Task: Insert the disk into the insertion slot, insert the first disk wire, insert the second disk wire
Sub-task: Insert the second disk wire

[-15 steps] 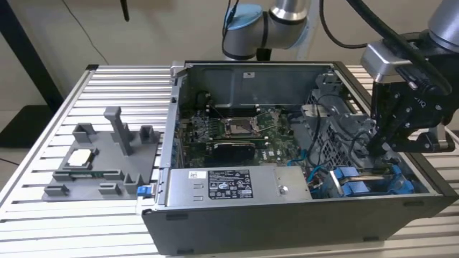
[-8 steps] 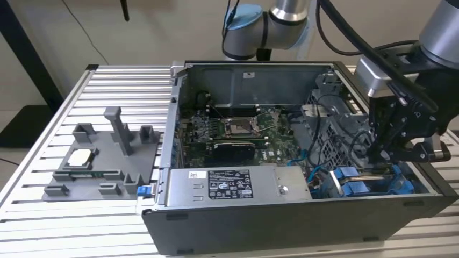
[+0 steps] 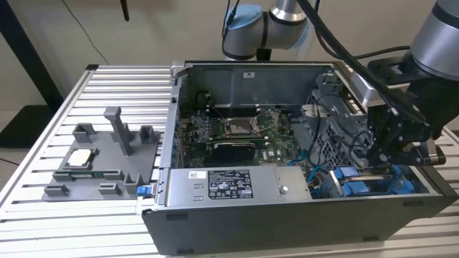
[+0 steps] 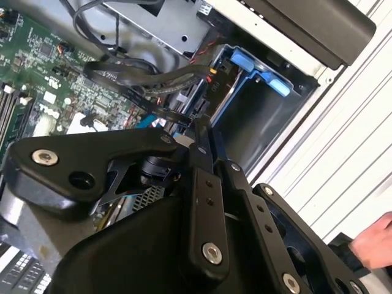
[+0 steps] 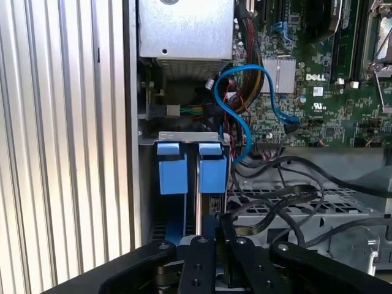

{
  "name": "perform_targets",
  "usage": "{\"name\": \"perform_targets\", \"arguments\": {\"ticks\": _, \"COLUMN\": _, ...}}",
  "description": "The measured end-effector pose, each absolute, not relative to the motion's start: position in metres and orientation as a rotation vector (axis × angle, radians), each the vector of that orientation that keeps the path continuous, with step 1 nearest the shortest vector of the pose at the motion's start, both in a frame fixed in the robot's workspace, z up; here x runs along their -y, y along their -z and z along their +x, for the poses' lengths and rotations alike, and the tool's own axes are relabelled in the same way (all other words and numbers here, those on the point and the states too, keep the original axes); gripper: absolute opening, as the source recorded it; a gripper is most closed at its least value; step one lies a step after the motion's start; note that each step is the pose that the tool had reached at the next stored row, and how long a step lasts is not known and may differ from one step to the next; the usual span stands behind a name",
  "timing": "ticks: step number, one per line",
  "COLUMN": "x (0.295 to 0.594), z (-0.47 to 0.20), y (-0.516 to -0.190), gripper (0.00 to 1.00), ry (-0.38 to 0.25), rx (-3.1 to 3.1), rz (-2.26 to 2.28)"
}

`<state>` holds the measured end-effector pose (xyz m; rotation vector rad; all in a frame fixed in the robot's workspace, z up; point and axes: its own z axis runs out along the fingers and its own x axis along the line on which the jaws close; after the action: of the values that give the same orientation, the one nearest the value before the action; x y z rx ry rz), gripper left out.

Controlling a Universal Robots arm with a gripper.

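A black two-fingered tool [image 3: 384, 167] hangs over the dark-grey drive bay with blue tabs [image 3: 355, 185], in a corner of the open grey computer case [image 3: 287, 226]. Its fingers are drawn together; what they pinch is hidden. The blue-framed silver disk [image 5: 213, 174] seems seated there. Descend straight, avoiding the black cables [image 5: 275, 208].

Case [image 3: 287, 228] on table [image 3: 107, 80], tray [image 3: 100, 161] at exterior view's left. In case: PSU [image 3: 229, 185] front, mobo [image 3: 237, 134] behind it, slot [image 3: 355, 185] at exterior view's right w/ gripper [image 3: 378, 163] above.
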<state>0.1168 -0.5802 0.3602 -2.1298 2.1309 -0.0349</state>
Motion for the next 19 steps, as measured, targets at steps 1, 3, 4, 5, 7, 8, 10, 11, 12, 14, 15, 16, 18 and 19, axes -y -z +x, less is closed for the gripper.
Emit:
{"name": "perform_targets", "arguments": {"ticks": 1, "x": 0.5796, "z": 0.1168, "y": -0.3586, "gripper": 0.16, "ry": 0.038, "rx": -2.128, "rz": -2.130}}
{"name": "perform_targets", "arguments": {"ticks": 3, "x": 0.5784, "z": 0.1167, "y": -0.3556, "gripper": 0.16, "ry": 0.045, "rx": -2.122, "rz": -2.128}}
{"name": "perform_targets", "arguments": {"ticks": 4, "x": 0.5782, "z": 0.1168, "y": -0.3548, "gripper": 0.16, "ry": 0.046, "rx": -2.121, "rz": -2.127}}
{"name": "perform_targets", "arguments": {"ticks": 5, "x": 0.5782, "z": 0.1168, "y": -0.3547, "gripper": 0.16, "ry": 0.047, "rx": -2.121, "rz": -2.127}}
{"name": "perform_targets", "arguments": {"ticks": 7, "x": 0.5782, "z": 0.1168, "y": -0.3547, "gripper": 0.16, "ry": 0.047, "rx": -2.121, "rz": -2.128}}
{"name": "perform_targets", "arguments": {"ticks": 8, "x": 0.5782, "z": 0.1167, "y": -0.3547, "gripper": 0.16, "ry": 0.047, "rx": -2.121, "rz": -2.127}}
{"name": "perform_targets", "arguments": {"ticks": 10, "x": 0.5774, "z": 0.1168, "y": -0.3541, "gripper": 0.16, "ry": 0.047, "rx": -2.121, "rz": -2.127}}
{"name": "perform_targets", "arguments": {"ticks": 11, "x": 0.5773, "z": 0.1168, "y": -0.3535, "gripper": 0.16, "ry": 0.048, "rx": -2.120, "rz": -2.127}}
{"name": "perform_targets", "arguments": {"ticks": 12, "x": 0.5772, "z": 0.1167, "y": -0.3529, "gripper": 0.16, "ry": 0.049, "rx": -2.120, "rz": -2.126}}
{"name": "perform_targets", "arguments": {"ticks": 14, "x": 0.5772, "z": 0.1168, "y": -0.3518, "gripper": 0.16, "ry": 0.051, "rx": -2.119, "rz": -2.126}}
{"name": "perform_targets", "arguments": {"ticks": 15, "x": 0.5772, "z": 0.1168, "y": -0.3511, "gripper": 0.16, "ry": 0.052, "rx": -2.118, "rz": -2.125}}
{"name": "perform_targets", "arguments": {"ticks": 16, "x": 0.5772, "z": 0.1168, "y": -0.3505, "gripper": 0.16, "ry": 0.053, "rx": -2.118, "rz": -2.125}}
{"name": "perform_targets", "arguments": {"ticks": 18, "x": 0.5772, "z": 0.1169, "y": -0.3492, "gripper": 0.16, "ry": 0.055, "rx": -2.117, "rz": -2.124}}
{"name": "perform_targets", "arguments": {"ticks": 19, "x": 0.5772, "z": 0.1169, "y": -0.3486, "gripper": 0.16, "ry": 0.055, "rx": -2.117, "rz": -2.124}}
